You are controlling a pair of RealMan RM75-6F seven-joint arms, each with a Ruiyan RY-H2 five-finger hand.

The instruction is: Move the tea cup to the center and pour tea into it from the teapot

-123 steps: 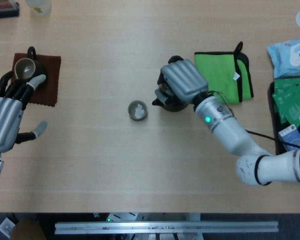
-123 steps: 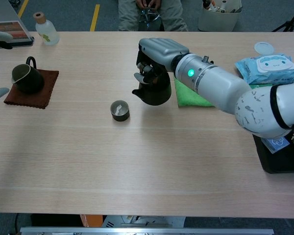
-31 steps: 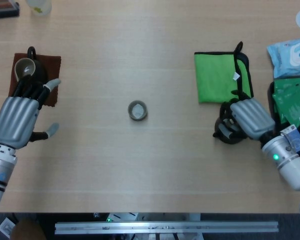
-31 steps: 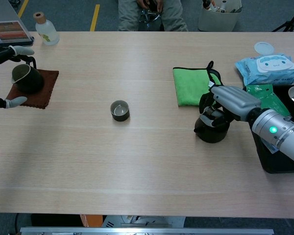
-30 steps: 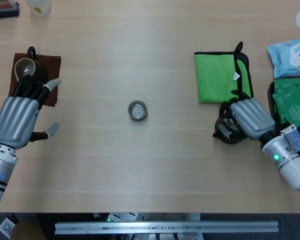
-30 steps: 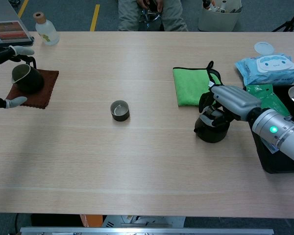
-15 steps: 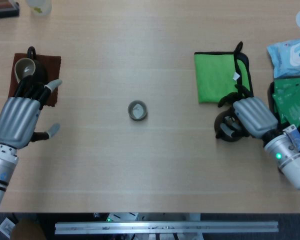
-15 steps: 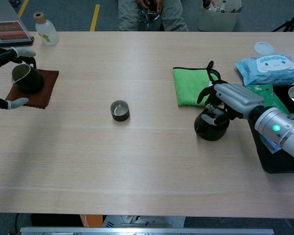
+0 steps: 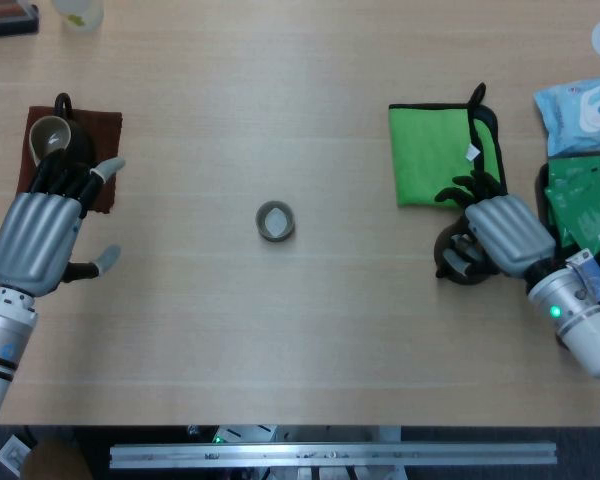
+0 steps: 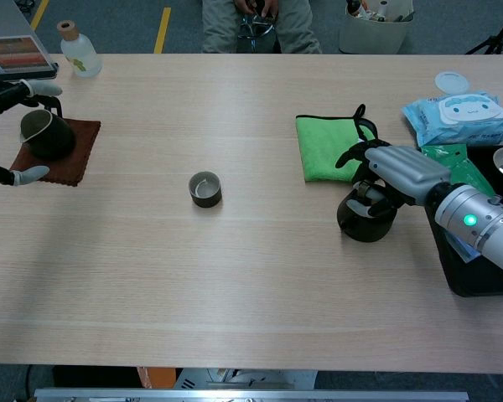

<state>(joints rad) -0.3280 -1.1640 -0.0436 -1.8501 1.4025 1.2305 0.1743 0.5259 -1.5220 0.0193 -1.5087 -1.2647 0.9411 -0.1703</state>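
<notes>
— Teapot (image 10: 366, 219) on the counter (image 10: 235, 276), far right, just in front of the green cloth (image 10: 327, 142). Is it still held?

— Hard to call. My right hand (image 10: 398, 172) sits draped over it, some fingers reaching out towards the cloth, others curled low by the handle. I can't tell if that is a grip or only contact.

— And the tea cup (image 10: 205, 188)?

— Dead centre, upright, well apart from the pot, something pale inside. I'd judge the step is letting the pot go cleanly.

— How?

— Spread every finger first, then rise straight up, so nothing hooks the handle or tips the pot.

— Left side?

— My left hand (image 9: 40, 235) is wide, holding nothing, fingers beside the dark pitcher (image 10: 46, 134) on the brown mat (image 10: 71, 159).
</notes>
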